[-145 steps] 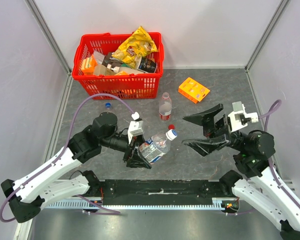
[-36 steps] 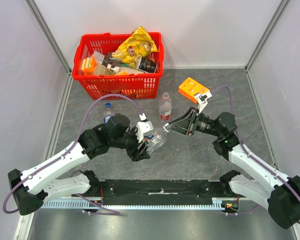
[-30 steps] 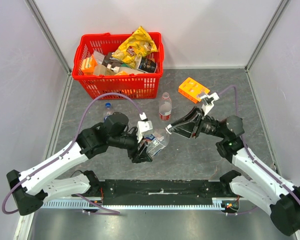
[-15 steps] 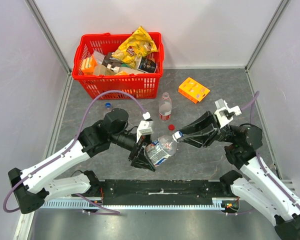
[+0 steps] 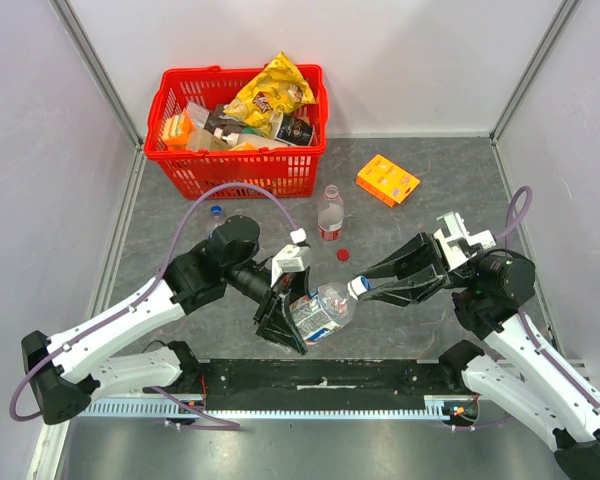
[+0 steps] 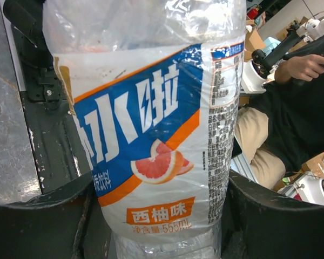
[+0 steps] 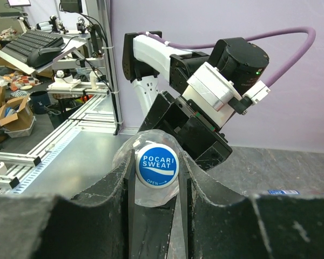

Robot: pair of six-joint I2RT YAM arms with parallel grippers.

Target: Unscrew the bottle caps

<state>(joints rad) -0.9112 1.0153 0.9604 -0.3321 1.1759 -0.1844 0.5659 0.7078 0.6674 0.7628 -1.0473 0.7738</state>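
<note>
My left gripper (image 5: 292,318) is shut on the body of the blue-labelled bottle (image 5: 322,311), held tilted above the table near the front edge. In the left wrist view its blue and orange label (image 6: 151,129) fills the gap between my fingers (image 6: 38,221). The bottle's blue cap (image 5: 358,287) points right, and my right gripper (image 5: 361,288) is shut on it. In the right wrist view the cap (image 7: 157,164) sits on the neck, pinched between both fingers (image 7: 116,183). A red-labelled bottle (image 5: 330,213) stands uncapped further back. A red cap (image 5: 343,253) lies loose.
A red basket (image 5: 242,176) full of packets stands at the back left. An orange box (image 5: 387,180) lies at the back right. Grey side walls close in the table on the left and right.
Both arms have carried the bottle nearer the front edge and a little right. The right gripper has closed on the cap and the left one has stayed on the bottle's body.
</note>
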